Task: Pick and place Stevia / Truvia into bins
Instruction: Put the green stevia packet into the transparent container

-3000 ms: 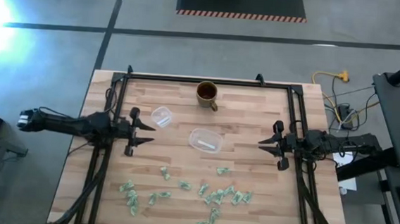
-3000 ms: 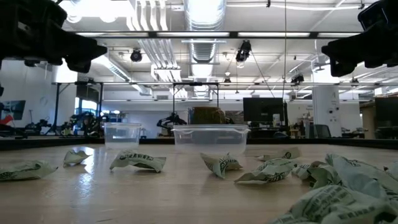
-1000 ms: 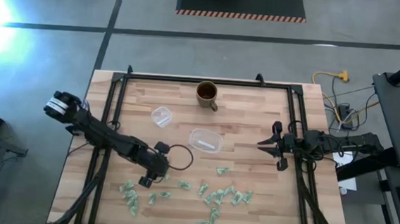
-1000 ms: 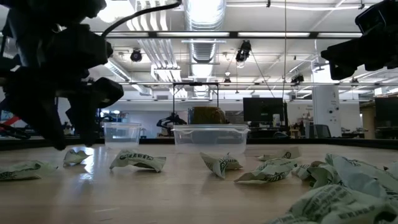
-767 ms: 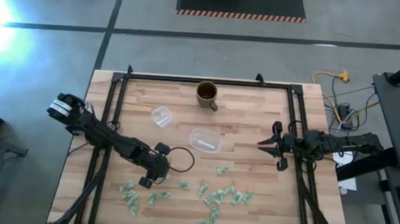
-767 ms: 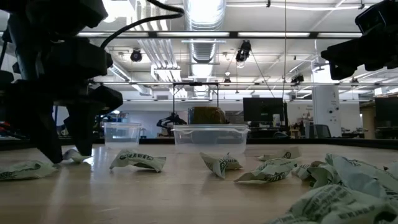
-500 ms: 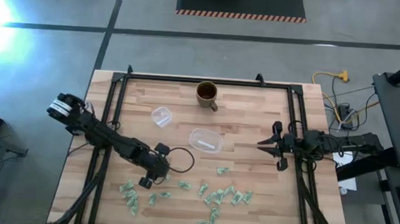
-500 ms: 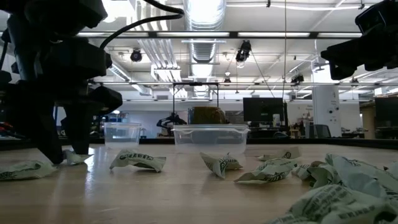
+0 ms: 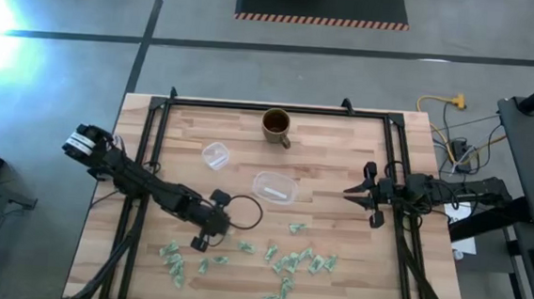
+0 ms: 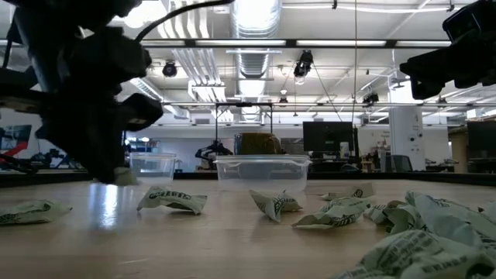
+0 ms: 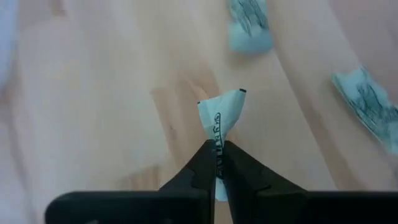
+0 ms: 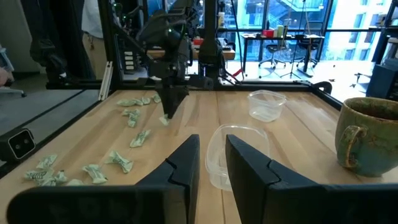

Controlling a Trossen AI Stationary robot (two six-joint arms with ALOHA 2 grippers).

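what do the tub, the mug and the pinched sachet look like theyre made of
Tub: probably clear, thin plastic; the table shows through it. Mug: likely glazed ceramic, mottled brown-green with a slight shine. Sachet held by the left gripper: seems matte paper, creased and twisted, with printed lettering.

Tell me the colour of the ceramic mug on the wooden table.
Mottled green and brown ceramic mug, clearest in the right wrist view.
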